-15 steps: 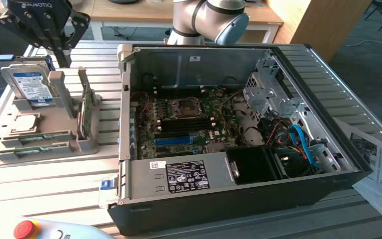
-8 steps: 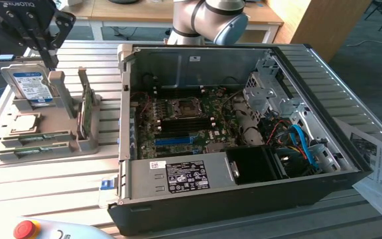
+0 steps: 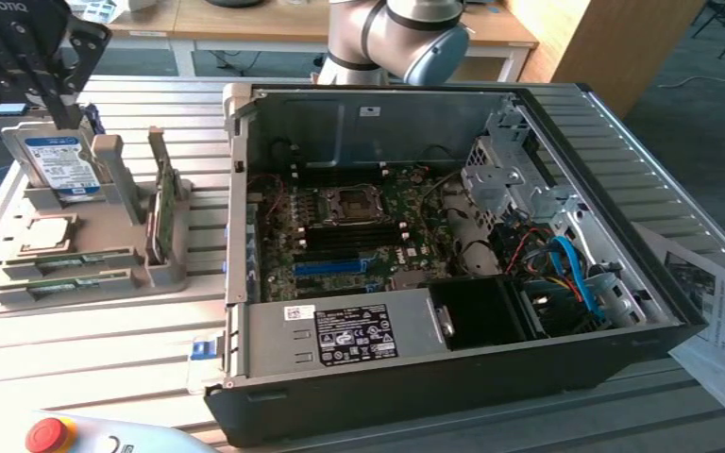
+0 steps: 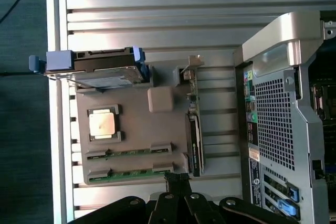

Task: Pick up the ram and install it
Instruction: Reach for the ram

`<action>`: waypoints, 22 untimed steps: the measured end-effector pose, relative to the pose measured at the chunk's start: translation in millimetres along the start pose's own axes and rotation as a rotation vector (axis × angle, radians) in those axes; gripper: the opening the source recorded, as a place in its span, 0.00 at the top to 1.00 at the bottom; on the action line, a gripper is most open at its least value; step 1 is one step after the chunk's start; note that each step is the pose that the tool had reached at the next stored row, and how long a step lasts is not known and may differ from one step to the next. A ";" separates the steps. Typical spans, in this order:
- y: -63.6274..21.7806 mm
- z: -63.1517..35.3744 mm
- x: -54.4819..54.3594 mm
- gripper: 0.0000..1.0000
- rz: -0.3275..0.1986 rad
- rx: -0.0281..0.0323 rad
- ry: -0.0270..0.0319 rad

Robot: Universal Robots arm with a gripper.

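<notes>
The ram (image 3: 71,259) is seen standing on edge at the near end of the grey tray (image 3: 109,231), left of the computer case (image 3: 463,377) — a clean pick is judged to need jaws squared across its thin long edges. The gripper (image 3: 63,109) is poised above the far-left hard drive (image 3: 63,160), pointed down, fingers pressed together on nothing.

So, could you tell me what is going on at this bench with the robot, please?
A robot arm's black gripper, shut and holding nothing, hangs above the grey parts holder that sits beside the open black computer case on the slatted metal table. Two narrow green ram sticks stand on edge in the holder's slots. Neither has been picked up yet, so the ram is not installed.
</notes>
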State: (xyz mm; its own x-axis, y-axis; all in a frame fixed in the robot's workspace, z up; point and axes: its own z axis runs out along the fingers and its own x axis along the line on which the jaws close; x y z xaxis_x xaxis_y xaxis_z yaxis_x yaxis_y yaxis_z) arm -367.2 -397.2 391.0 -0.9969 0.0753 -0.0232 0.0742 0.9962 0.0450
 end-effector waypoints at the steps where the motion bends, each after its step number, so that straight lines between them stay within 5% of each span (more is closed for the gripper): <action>1: -0.2 0.0 2.8 0.90 0.000 0.0000 -0.0001; 13: -2.5 -0.7 33.4 0.90 0.000 0.0000 0.0001; 22: -2.8 -0.8 38.5 0.90 0.000 0.0000 -0.0001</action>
State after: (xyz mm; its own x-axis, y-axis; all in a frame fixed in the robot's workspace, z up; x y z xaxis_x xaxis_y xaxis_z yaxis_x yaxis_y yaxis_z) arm -405.8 -397.2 390.8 -0.9969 0.0753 -0.0233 0.0742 0.9962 0.0451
